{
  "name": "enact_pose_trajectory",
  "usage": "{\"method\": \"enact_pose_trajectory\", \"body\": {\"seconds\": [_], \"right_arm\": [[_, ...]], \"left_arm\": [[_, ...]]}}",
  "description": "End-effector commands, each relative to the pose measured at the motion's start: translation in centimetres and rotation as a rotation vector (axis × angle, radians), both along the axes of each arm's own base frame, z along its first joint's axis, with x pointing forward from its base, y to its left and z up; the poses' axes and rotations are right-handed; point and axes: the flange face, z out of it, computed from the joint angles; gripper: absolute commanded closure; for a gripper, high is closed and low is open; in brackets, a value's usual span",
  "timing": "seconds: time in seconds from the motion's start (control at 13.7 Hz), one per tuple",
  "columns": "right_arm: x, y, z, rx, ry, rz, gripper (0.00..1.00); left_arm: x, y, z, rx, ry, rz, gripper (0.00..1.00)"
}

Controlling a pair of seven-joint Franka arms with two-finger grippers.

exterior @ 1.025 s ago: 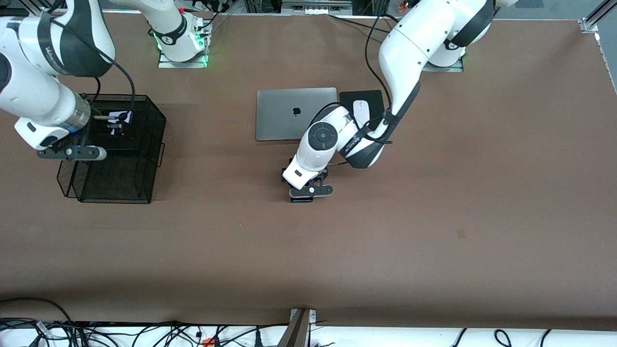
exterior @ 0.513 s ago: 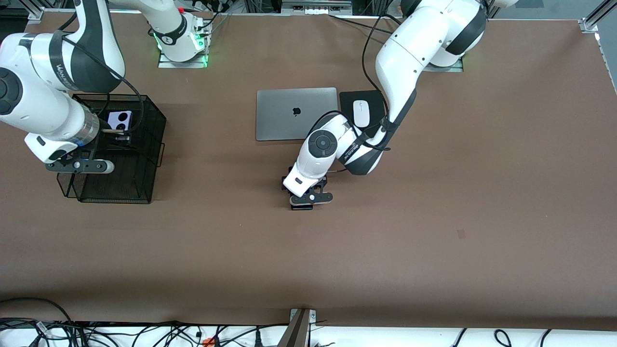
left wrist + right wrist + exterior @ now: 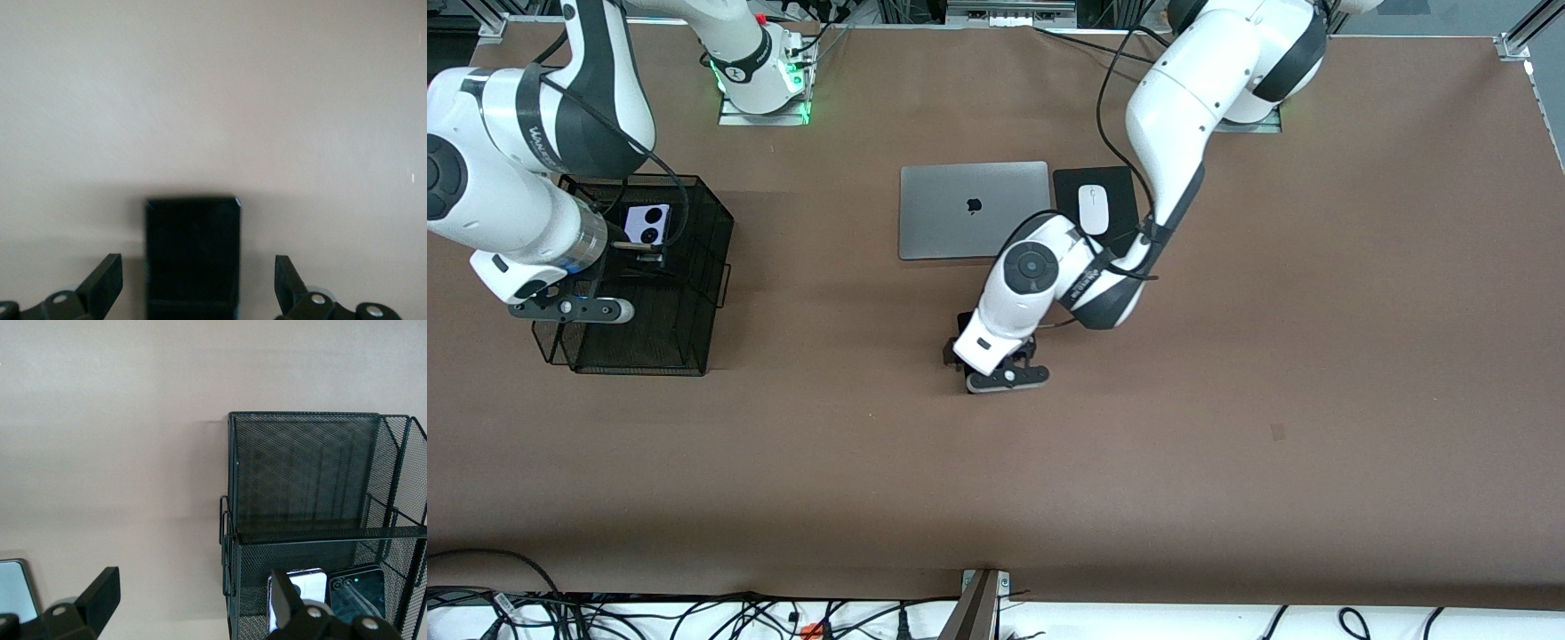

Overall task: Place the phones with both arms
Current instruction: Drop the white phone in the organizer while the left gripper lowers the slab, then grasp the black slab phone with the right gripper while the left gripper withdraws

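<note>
Left tool [image 3: 1003, 378] spread open around black phone [image 3: 193, 257] on surface [image 3: 1227, 400].
Right wrist view alone shows two phones in basket [image 3: 320, 520]; right tool [image 3: 569, 308] open above.

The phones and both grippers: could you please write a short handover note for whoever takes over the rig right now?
Left gripper: open and low, with a finger on either side of the black phone but not gripping it.
Right gripper: open, holding nothing, over the mesh basket.
Phones: the black phone lies flat on the table, nearer to the front camera than the laptop. The lavender phone and a dark phone lie in the basket.
Done: two phones are in the basket.
Left: probably only the black phone, if it also belongs in the basket.
</note>
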Motion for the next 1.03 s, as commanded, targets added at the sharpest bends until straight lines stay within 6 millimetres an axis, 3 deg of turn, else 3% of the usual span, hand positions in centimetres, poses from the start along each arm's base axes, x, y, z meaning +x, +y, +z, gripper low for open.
{"method": "enact_pose_trajectory", "body": {"seconds": [0.0,0.15,0.22,0.44,0.59,0.81,0.95], "right_arm": [[1.4,0.3,0.3,-0.014,-0.003,0.010,0.00],[1.6,0.9,0.4,-0.019,0.002,0.023,0.00],[1.7,1.6,0.4,-0.020,0.000,0.032,0.00],[2.0,6.2,0.3,0.066,-0.007,0.058,0.00],[2.7,11.4,0.5,0.097,-0.018,0.116,0.00],[3.5,18.8,-2.2,0.079,-0.006,0.168,0.00],[4.1,23.2,-4.4,0.116,-0.002,0.065,0.00]], "left_arm": [[4.0,7.2,7.9,0.035,0.006,0.089,0.00],[6.2,13.6,12.7,0.066,0.023,0.134,0.00],[6.2,16.3,14.5,0.094,0.038,0.094,0.00],[5.9,26.9,20.4,0.153,0.054,-0.007,0.00],[5.4,33.6,23.7,0.177,0.057,-0.060,0.00],[4.5,41.3,26.9,0.204,0.078,-0.179,0.00],[3.6,45.8,26.7,0.210,0.096,-0.223,0.00]]}}
